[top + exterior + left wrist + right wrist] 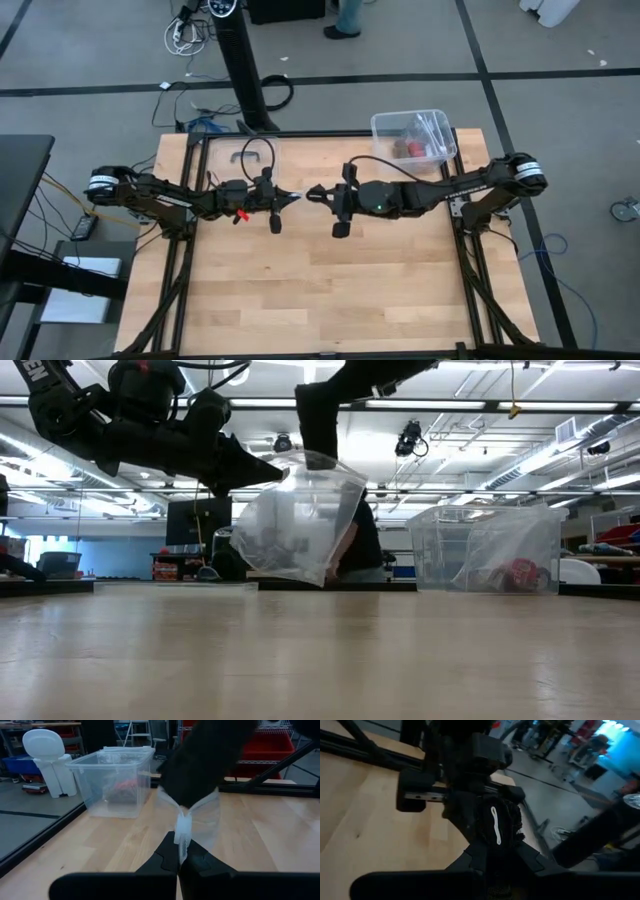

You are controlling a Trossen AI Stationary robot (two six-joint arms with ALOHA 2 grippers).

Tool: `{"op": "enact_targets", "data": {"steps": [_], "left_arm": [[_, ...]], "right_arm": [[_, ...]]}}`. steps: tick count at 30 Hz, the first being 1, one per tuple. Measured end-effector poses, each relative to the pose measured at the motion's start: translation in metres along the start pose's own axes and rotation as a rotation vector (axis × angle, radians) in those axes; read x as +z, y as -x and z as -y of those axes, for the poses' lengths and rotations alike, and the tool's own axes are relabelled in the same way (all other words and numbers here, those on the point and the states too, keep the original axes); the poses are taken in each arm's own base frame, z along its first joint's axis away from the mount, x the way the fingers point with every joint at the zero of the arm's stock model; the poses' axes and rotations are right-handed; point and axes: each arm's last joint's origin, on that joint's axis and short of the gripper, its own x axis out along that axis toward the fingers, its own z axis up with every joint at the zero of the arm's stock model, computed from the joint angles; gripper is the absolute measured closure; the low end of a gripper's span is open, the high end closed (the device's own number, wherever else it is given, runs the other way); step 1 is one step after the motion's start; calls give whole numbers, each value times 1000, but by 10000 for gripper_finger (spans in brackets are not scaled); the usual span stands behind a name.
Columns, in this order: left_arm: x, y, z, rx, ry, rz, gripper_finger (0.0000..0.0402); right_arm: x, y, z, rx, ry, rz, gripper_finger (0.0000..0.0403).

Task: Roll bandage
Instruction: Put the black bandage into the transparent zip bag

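— Where's the bandage [497,827] right now?

— In the air above the middle of the bench [320,290], between the two arms. The right gripper [316,193] has its jaws closed on the black fabric; its own wrist view shows a dark bunched mass pinched between its fingers, with a white mark on it.

— And the left gripper [292,197]?

— Its jaws are shut on the edge of the clear plastic wrapper [300,520], which hangs above the bench in the low view. From above, the two grippers meet nose to nose, left one pointing to 3 o'clock, right one to 9 o'clock.

— So which way does the bandage lie from the left jaws?

— Toward 3 o'clock, just beyond the wrapper's mouth, apparently half inside it. I can't tell its long axis; it looks bunched, not laid out.

— What does the next move turn on?

— My guess: lowering the fabric into the wrapper and opening the right jaws to let it go. The clear plastic box [415,137] sits well apart at about 1 o'clock.
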Motion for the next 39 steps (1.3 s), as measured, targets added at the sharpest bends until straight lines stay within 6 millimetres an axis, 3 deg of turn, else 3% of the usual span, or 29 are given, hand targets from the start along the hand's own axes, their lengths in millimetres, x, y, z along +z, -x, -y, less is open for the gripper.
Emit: {"op": "enact_targets", "data": {"steps": [10,22,30,39], "left_arm": [[2,1,5,-23,-4,24,399],[3,0,7,-52,9,19,399],[23,-16,13,-91,-11,-49,399],[55,-36,21,-130,-41,-80,399]], "right_arm": [[-7,-11,19,104,-145,12,362],[-34,-12,26,244,-233,-250,362],[-22,-4,37,289,-229,-373,362],[-22,0,39,367,-279,-429,360]]}}
